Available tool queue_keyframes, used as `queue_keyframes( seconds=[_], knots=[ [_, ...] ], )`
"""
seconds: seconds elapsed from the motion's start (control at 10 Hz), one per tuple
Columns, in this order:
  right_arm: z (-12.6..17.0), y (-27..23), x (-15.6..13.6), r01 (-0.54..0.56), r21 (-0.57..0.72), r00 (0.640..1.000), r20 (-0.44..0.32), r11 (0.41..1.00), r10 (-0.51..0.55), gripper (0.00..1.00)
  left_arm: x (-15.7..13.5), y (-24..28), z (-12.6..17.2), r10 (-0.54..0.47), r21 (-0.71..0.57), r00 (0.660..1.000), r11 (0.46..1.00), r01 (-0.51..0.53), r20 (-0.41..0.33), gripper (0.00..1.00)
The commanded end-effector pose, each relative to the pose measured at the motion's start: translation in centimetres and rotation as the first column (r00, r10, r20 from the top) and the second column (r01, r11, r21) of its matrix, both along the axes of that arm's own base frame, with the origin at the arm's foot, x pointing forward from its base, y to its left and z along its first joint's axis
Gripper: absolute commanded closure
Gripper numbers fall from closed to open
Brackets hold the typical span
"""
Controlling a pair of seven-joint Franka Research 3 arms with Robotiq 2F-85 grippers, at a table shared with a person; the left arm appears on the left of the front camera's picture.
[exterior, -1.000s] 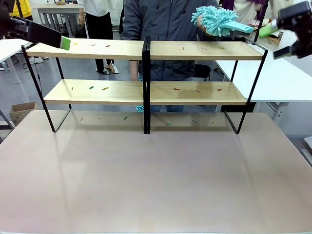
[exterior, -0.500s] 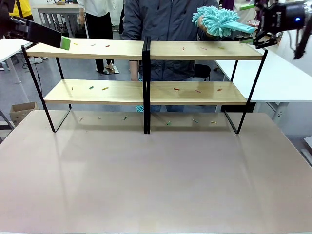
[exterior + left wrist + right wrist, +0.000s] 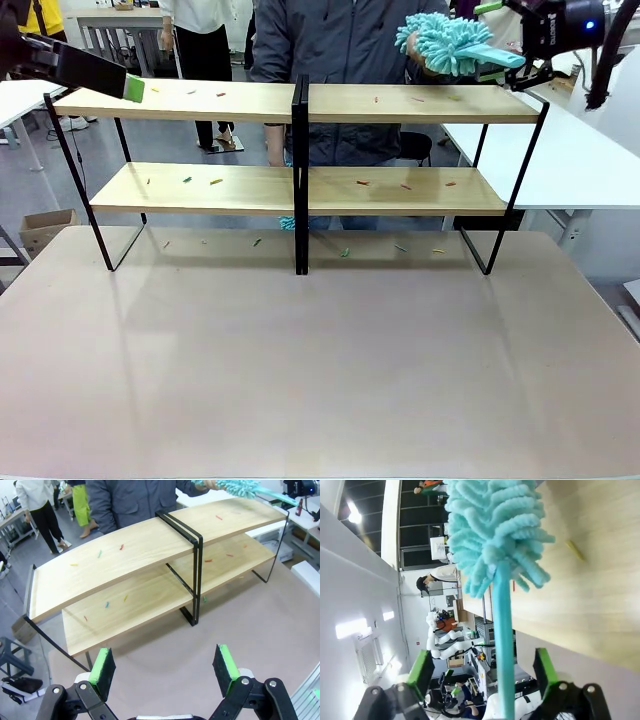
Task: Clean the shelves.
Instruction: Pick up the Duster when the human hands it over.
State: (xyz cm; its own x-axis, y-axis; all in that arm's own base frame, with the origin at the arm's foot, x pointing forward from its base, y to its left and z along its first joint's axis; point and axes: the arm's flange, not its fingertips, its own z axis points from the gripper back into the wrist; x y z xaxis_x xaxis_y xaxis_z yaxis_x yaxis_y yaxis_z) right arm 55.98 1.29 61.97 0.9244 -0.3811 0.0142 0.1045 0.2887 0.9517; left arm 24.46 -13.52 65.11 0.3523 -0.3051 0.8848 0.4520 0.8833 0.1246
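The shelves (image 3: pixel 200 100) stand across the far half of the tabletop, with small coloured scraps (image 3: pixel 362 183) on both pale boards. Behind them a person holds a teal fluffy duster (image 3: pixel 445 40) over the top board's right end. My right gripper (image 3: pixel 510 45) is open at the duster's handle end. In the right wrist view the teal handle (image 3: pixel 504 670) runs between the green pads of the right gripper (image 3: pixel 482 672), untouched by either. My left gripper (image 3: pixel 125 85) hovers at the top board's left end. The left wrist view shows the left gripper (image 3: pixel 164 667) open and empty above the shelves (image 3: pixel 125 555).
More scraps (image 3: pixel 344 252) lie on the brownish tabletop (image 3: pixel 320 360) under the rack. A white table (image 3: pixel 580 160) stands at the right behind the shelves and a cardboard box (image 3: pixel 45 225) sits on the floor at the left. Other people stand farther back.
My right gripper has swung in from the far right toward the duster and now straddles its handle, still open. The left gripper and the duster have stayed put.
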Motion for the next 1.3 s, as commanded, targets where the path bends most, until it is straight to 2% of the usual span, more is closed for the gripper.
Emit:
queue_keyframes(
  seconds=[0.0,0.1,0.2,0.3,0.4,0.5,1.0,1.2],
  knots=[
    [0.2,-0.3,-0.8,-0.002,-0.026,1.000,-0.020,1.000,0.002,0.00,-0.1,0.1,0.0,-0.003,0.000,1.000,1.000,0.003,0.001,0.00],
    [0.3,-0.3,-0.9,0.024,-0.044,1.000,-0.010,0.999,-0.025,0.60,-0.1,0.1,0.0,-0.003,0.000,1.000,1.000,0.003,0.001,0.00],
    [0.4,-0.3,-1.0,0.018,-0.038,1.000,0.003,0.999,-0.018,0.59,-0.1,0.1,0.0,-0.003,0.000,1.000,1.000,0.003,0.001,0.00],
    [0.4,-0.4,-1.0,0.023,-0.035,1.000,0.005,0.999,-0.023,1.00,-0.1,0.1,0.0,-0.003,0.000,1.000,1.000,0.003,0.001,0.00],
    [0.3,-0.5,-1.0,0.024,-0.032,1.000,0.001,0.999,-0.024,0.64,-0.1,0.1,0.0,-0.003,0.000,1.000,1.000,0.003,0.001,0.00],
    [0.3,-0.5,-1.1,0.026,-0.033,1.000,0.000,0.999,-0.026,1.00,-0.1,0.1,0.0,-0.003,0.000,1.000,1.000,0.003,0.001,0.00],
    [0.1,-0.5,-1.4,-0.001,-0.032,1.000,-0.002,0.999,0.001,1.00,-0.1,0.1,0.0,-0.003,0.000,1.000,1.000,0.003,0.001,0.00],
    [0.5,-1.4,-2.7,-0.011,-0.041,1.000,0.022,0.999,0.012,1.00,-0.1,0.1,0.0,-0.003,0.000,1.000,1.000,0.003,0.001,0.00]
  ],
)
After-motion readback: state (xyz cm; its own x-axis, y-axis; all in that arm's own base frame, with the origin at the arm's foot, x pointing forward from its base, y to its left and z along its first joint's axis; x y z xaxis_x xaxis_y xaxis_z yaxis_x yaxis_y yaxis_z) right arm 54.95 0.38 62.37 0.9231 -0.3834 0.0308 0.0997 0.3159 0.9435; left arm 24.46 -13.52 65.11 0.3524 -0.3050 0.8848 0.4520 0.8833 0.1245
